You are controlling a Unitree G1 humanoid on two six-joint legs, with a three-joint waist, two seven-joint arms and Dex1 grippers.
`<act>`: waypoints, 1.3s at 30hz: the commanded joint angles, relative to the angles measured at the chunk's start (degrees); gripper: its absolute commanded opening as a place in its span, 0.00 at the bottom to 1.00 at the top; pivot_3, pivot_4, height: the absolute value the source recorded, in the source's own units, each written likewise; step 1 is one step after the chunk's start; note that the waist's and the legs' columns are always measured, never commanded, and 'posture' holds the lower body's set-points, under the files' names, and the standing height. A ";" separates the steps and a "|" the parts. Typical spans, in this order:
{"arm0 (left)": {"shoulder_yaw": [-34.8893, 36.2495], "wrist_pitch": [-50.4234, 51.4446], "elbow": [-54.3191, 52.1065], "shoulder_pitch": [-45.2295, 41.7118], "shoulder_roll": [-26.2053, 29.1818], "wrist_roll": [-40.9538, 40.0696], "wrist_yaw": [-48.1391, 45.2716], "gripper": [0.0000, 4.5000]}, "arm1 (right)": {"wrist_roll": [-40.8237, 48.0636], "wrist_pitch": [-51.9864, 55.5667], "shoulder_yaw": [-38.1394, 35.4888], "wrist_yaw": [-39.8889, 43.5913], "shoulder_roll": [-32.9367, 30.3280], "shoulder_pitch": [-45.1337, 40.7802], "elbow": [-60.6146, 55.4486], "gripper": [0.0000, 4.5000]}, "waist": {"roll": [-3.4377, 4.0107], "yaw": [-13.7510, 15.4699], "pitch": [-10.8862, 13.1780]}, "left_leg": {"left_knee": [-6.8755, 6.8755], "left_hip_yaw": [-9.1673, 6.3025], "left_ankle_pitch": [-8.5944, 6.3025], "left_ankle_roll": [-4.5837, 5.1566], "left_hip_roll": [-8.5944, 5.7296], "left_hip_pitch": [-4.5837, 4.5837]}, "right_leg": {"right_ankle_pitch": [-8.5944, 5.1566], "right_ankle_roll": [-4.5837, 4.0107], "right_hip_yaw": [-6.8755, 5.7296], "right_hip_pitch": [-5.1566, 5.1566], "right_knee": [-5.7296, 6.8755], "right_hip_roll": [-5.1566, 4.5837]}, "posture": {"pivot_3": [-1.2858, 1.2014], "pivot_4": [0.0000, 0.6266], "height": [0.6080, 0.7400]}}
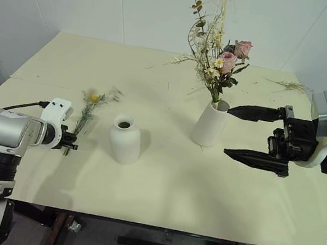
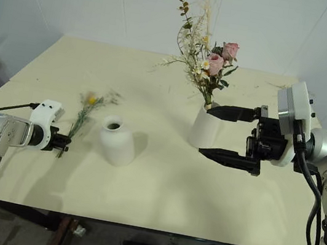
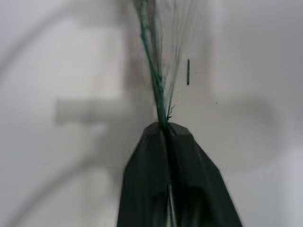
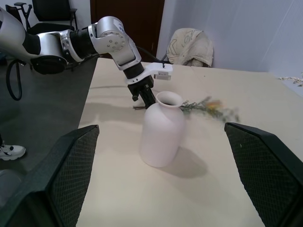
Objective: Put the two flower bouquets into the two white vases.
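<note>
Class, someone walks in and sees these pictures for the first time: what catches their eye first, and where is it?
First, the large bouquet with pink roses, standing in the tall white vase toward the far right of the table, with the right gripper open beside it. Next, the left gripper, shut on the stems of the thin bouquet lying on the table left of the empty short vase.

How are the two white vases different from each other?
The tall vase has straight tapering sides and a wide mouth; the short vase has round shoulders and a narrow neck. The tall vase holds the big bouquet with pink roses; the short vase holds nothing. Both are plain white and stand upright on the table.
</note>
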 commanded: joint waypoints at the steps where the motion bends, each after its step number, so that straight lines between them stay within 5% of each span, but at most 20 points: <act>1: 5.76 -9.26 2.98 -0.86 -3.64 -0.93 0.59 0.01 | -0.21 -1.48 -1.81 -1.18 0.21 0.46 -1.02 1.00 | 0.03 0.14 -0.02 | 0.00 0.00 0.01 0.00 0.00 0.01 | 0.00 0.00 0.00 0.01 0.01 0.00 | 0.52 0.24 1.00; 6: 12.90 -30.30 2.89 -0.30 -9.45 -3.43 -1.56 0.01 | -1.09 -2.31 -2.28 -3.11 0.81 2.06 -1.16 1.00 | -0.04 0.23 -0.03 | 0.10 -0.02 0.07 -0.07 0.01 -0.08 | 0.15 -0.02 -0.05 0.03 -0.08 -0.01 | 0.52 0.24 1.00; 12: 21.06 -44.86 -2.66 -1.80 -17.60 -16.53 -10.43 0.01 | -1.80 -3.21 -2.49 -4.97 1.61 2.66 -0.18 1.00 | -0.04 -0.10 -0.03 | 0.08 0.03 0.04 -0.04 0.02 -0.11 | 0.20 0.04 -0.04 0.02 -0.22 -0.02 | 0.52 0.24 1.00; 22: 21.28 -38.53 -7.29 -3.52 -16.20 -36.94 -23.82 0.01 | -3.04 -4.58 -2.07 -8.20 4.40 3.98 -0.10 1.00 | -0.04 -0.10 -0.03 | 0.14 0.03 0.04 -0.02 0.02 -0.11 | 0.20 0.04 -0.03 0.03 -0.16 0.00 | 0.52 0.24 1.00; 39: 13.27 -53.85 -5.05 5.11 -18.95 -28.84 -30.27 0.01 | -1.43 -3.19 -4.12 -13.86 4.90 6.17 -3.62 1.00 | -0.04 -0.02 -0.03 | 0.19 0.03 0.04 -0.01 0.02 -0.11 | 0.20 0.04 -0.02 0.07 -0.21 0.01 | 0.52 0.24 1.00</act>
